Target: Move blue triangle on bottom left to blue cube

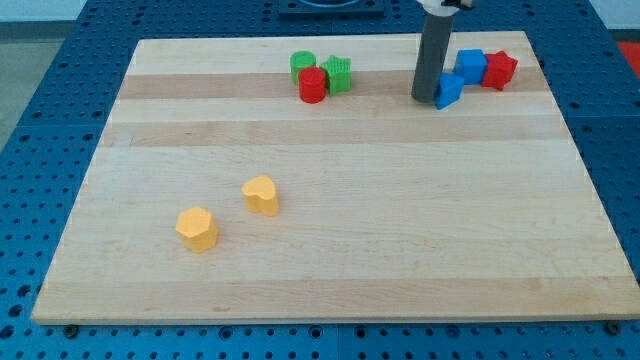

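Final nudge stage, I'd say: blue triangle [449,90] sits near the tabletop's [330,270] top right corner, just below-left of the blue cube [471,66] and touching it or nearly so; can't tell if a gap remains. My tip [424,98] is planted right against the triangle's left side, toward the top edge. No pincer on this rig, just the rod, so nothing to open or close. Next move, if any: short push toward the right and slightly up to seat the triangle on the cube's bottom-left, gently, since the red block [499,70] touches the cube's right side and would get shoved. Other blocks are clustered near the top middle, except the two yellow ones, which are well apart. No brands, labels or writing readable anywhere.
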